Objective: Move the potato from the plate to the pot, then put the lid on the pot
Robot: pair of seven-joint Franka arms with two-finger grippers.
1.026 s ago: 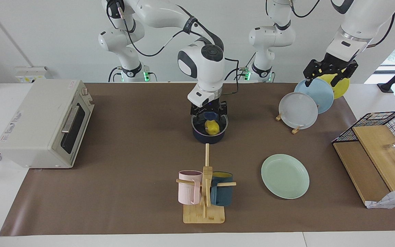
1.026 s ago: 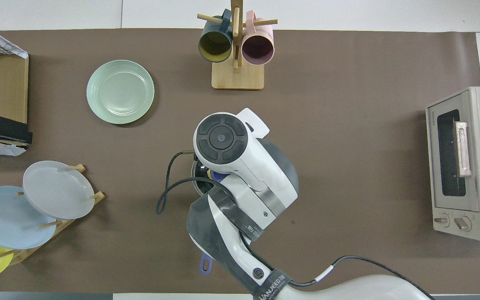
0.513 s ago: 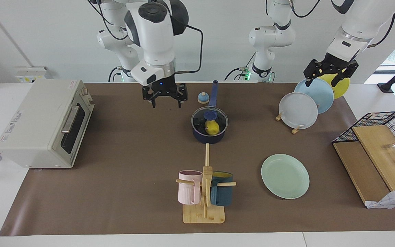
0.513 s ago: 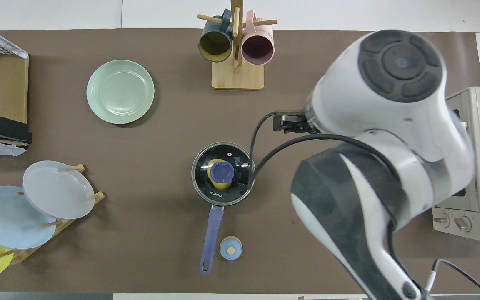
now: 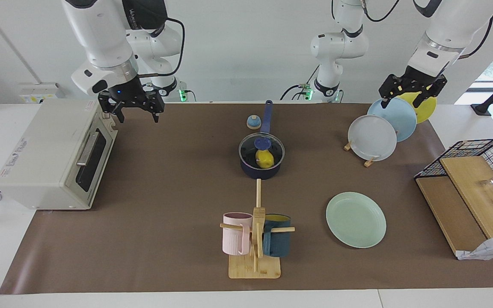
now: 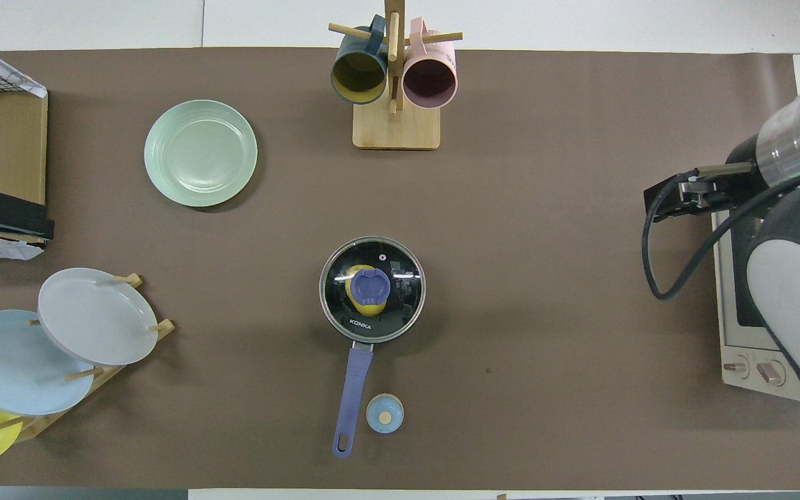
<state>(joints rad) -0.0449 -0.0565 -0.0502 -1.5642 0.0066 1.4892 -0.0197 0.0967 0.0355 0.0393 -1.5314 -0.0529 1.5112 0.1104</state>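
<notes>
In the facing view, the lid is sitting on the pot over one potato at centre, bare mat lying around it. One plate is lying lower right. The right gripper, upper left, and left gripper, upper right, are hanging released.
</notes>
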